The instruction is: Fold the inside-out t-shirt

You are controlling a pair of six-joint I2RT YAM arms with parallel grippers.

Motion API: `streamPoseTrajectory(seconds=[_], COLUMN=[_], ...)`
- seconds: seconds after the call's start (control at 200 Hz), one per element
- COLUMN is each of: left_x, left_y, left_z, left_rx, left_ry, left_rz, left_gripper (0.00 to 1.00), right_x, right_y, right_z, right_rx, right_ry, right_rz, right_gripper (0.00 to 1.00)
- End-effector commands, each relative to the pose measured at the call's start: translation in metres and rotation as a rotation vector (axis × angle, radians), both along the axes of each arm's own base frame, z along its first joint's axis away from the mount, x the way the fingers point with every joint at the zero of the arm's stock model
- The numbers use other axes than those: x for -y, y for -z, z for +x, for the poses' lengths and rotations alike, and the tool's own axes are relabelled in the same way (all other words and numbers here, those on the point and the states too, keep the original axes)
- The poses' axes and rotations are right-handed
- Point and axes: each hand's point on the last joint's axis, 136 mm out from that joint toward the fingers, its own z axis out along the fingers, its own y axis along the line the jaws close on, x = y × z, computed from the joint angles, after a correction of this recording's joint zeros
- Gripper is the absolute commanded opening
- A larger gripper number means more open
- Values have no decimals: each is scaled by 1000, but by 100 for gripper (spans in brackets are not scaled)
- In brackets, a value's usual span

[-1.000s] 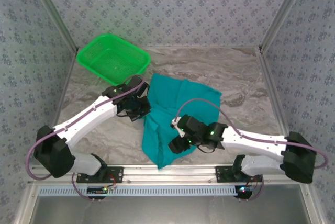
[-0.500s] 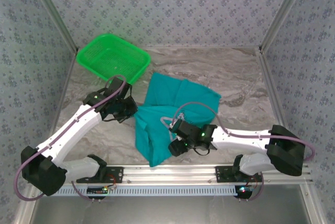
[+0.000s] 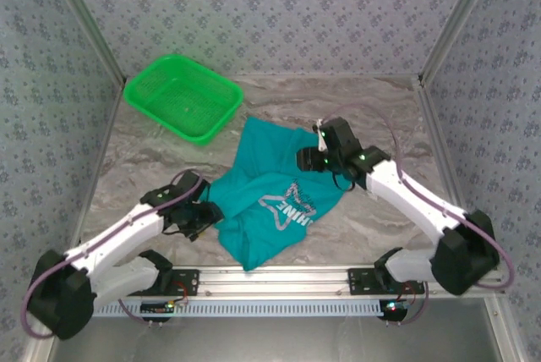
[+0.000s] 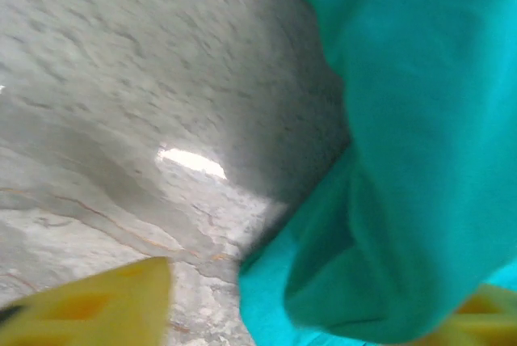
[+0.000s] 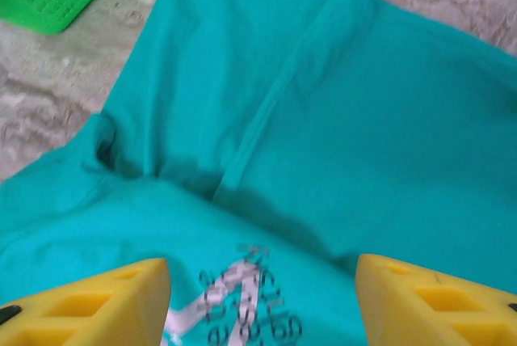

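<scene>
— Well, where is the t-shirt (image 3: 275,201)?
— Soft teal cloth, crumpled near the front edge of the marbled table (image 3: 380,117), white star outline upward.
— The pincers?
— Left gripper (image 3: 204,213) is spread wide at the shirt's left border. Right gripper (image 3: 305,159) is spread wide over its far part.

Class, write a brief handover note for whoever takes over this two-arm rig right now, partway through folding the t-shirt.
Left tool: open, at the left edge of the teal short-sleeved cloth t-shirt.
Right tool: open, above the shirt's far right part, gripping nothing.
Shirt: bunched mid-table, white star print facing up. The bright green plastic mesh basket sits far left, apart from it.
Done: printed face is showing.
Left: spread it flat, then fold.
</scene>
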Motion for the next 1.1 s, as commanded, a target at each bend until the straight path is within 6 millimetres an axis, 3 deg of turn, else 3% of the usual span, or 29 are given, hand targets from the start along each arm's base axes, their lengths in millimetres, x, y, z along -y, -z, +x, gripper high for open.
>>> streamPoseTrajectory(seconds=[0.0, 0.03, 0.045, 0.165, 0.345, 0.48, 0.55, 0.625, 0.745, 0.835, 1.094], left_x=[-14, -14, -16, -25, -20, -14, -7, -4, -15, -16, -4], left_y=[-3, -6, -6, -13, -27, -12, 0, 10, 16, 24, 32], left_z=[5, 14, 16, 40, 71, 82, 87, 88, 86, 82, 87], left_rx=[63, 108, 120, 191, 196, 122, 93, 75, 78, 72, 32], left_ry=[-84, -96, -107, -152, -33, -32, -60, -74, -45, -22, 60], left_rz=[-59, -97, -108, -186, -153, -159, -201, -198, -92, -75, -110], left_gripper=[89, 92, 92, 90, 91, 90, 84, 71, 55, 45, 40], right_x=[-10, -13, -17, -27, -43, -51, -50, -43, -18, -10, -14], right_y=[12, 17, 9, 21, 34, 39, 41, 45, 56, 67, 92], right_z=[15, 19, 27, 50, 76, 87, 95, 105, 113, 114, 133], right_rx=[-50, -63, -46, -64, -91, -105, -106, -121, -173, -207, -249], right_ry=[-73, -78, -78, -69, -63, -68, -49, 18, 175, 231, 299], right_rz=[-75, -87, -80, -102, -97, -102, -111, -126, -203, -230, -218], right_gripper=[64, 64, 64, 64, 64, 64, 64, 64, 65, 65, 58])
